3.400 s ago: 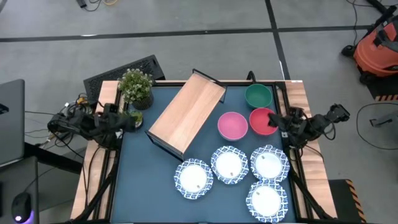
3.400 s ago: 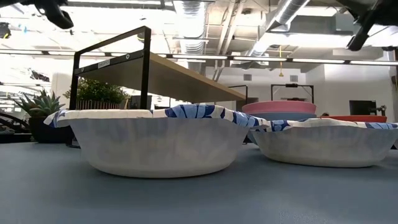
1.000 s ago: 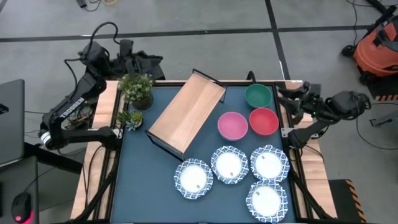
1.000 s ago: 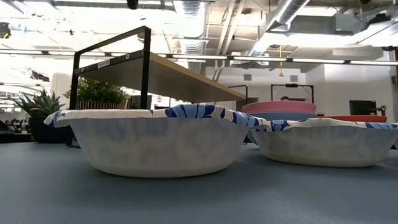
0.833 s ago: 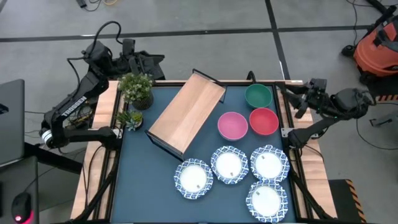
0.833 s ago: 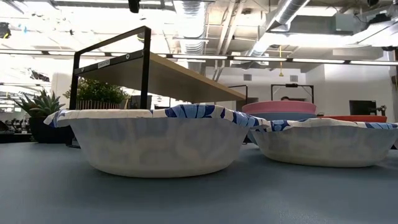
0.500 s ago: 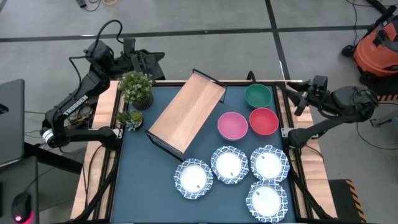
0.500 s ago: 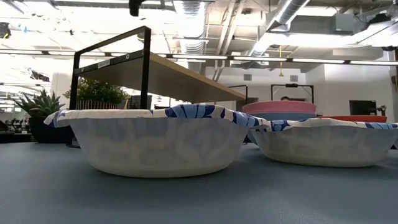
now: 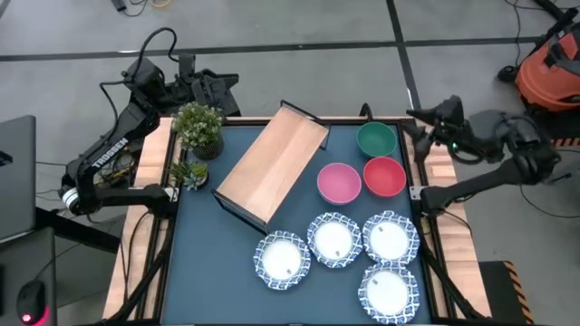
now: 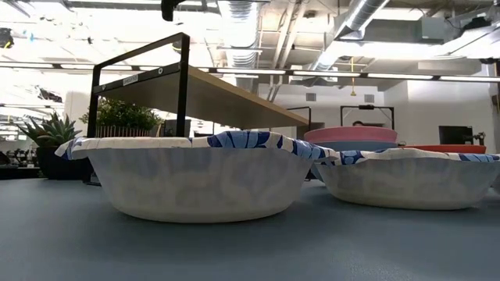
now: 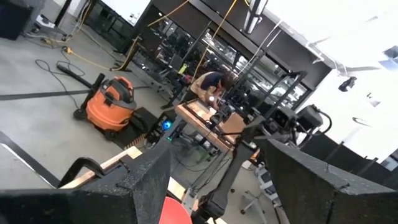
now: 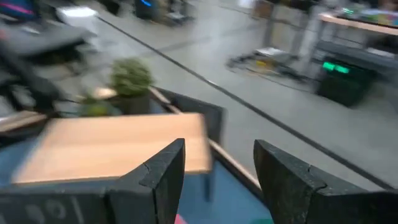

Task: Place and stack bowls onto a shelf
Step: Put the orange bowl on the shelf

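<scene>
Stretching diagonally across the dark blue surface (image 9: 195, 272), the shelf (image 9: 272, 161) is the biggest piece in play: its long axis runs from the near left up to the far right, board bare, no bowl on it yet. That far-right end lies to the left of the green bowl (image 9: 375, 139), with the pink bowl (image 9: 338, 182) and red bowl (image 9: 384, 176) just nearer, and four patterned white bowls (image 9: 333, 239) clustered along the near edge.

Now the arms. The right gripper (image 9: 433, 123) hangs at the far right edge of the surface, fingers spread with a clear gap in its wrist view, nothing held. The green bowl lies just to its left, the red bowl left and a touch nearer, so this arm looks far better placed for a first pick. From there the shelf lies further left, so a carry would likely run leftward onto that far-right end.

The left gripper (image 9: 210, 88) waits beyond the far left corner, by the potted plant (image 9: 198, 127), also spread and empty, well apart from every bowl.
</scene>
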`<state>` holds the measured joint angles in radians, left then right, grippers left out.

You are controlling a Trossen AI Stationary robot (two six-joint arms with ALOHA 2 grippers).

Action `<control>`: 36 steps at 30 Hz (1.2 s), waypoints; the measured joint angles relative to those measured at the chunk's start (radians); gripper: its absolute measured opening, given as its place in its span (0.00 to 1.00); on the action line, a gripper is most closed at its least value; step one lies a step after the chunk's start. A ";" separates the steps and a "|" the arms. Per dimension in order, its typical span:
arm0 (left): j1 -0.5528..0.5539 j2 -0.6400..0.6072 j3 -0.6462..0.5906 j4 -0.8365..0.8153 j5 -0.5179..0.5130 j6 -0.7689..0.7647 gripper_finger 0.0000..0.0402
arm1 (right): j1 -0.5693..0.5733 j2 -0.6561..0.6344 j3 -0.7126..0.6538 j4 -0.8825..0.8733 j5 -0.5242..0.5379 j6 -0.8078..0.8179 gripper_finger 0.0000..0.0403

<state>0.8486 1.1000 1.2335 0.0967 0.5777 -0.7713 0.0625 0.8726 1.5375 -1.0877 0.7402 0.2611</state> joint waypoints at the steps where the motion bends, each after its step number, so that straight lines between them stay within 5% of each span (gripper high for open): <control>1: 0.000 0.000 0.000 0.000 0.001 0.003 0.61 | -0.038 0.018 0.018 -0.029 -0.034 0.000 0.54; 7: 0.001 0.000 0.000 0.000 0.001 0.003 0.61 | -0.279 0.116 0.039 -0.143 -0.297 -0.065 0.54; 14: 0.025 0.000 0.000 -0.001 0.000 -0.009 0.61 | -0.589 0.203 0.039 -0.218 -0.328 -0.187 0.54; 23: 0.050 0.000 -0.001 -0.048 0.043 0.010 0.61 | -0.915 0.279 0.039 -0.380 -0.451 -0.141 0.54; 29: 0.050 -0.001 -0.001 -0.058 0.039 0.036 0.61 | -0.940 0.295 -0.005 -0.431 -0.498 -0.054 0.54; 36: 0.050 -0.001 -0.001 -0.062 0.037 0.034 0.61 | -0.965 0.222 -0.256 -0.427 -0.511 0.036 0.54</control>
<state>0.8986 1.0992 1.2324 0.0349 0.6144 -0.7375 -0.9020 1.0949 1.2813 -1.5150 0.2295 0.2967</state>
